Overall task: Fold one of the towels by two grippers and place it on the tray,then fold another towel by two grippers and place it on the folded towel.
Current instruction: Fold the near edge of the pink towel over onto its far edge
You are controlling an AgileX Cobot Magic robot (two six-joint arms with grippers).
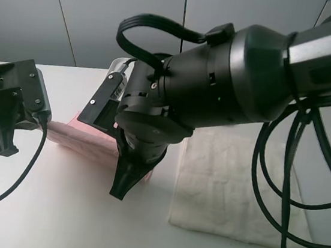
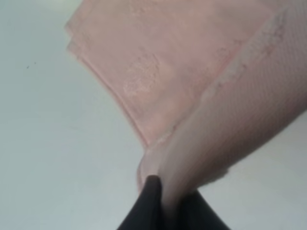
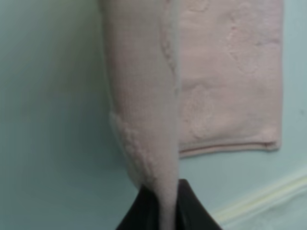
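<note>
Folding the pink towel
Jaws of left gripper and right gripper each pinch its lifted edge; seemingly to fold it evenly

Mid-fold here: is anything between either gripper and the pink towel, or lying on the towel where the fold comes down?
Nothing visible. The left gripper and right gripper are each shut directly on the pink towel, at its lifted edge; its flat part is bare in both wrist views. The cream towel lies beside it.
</note>
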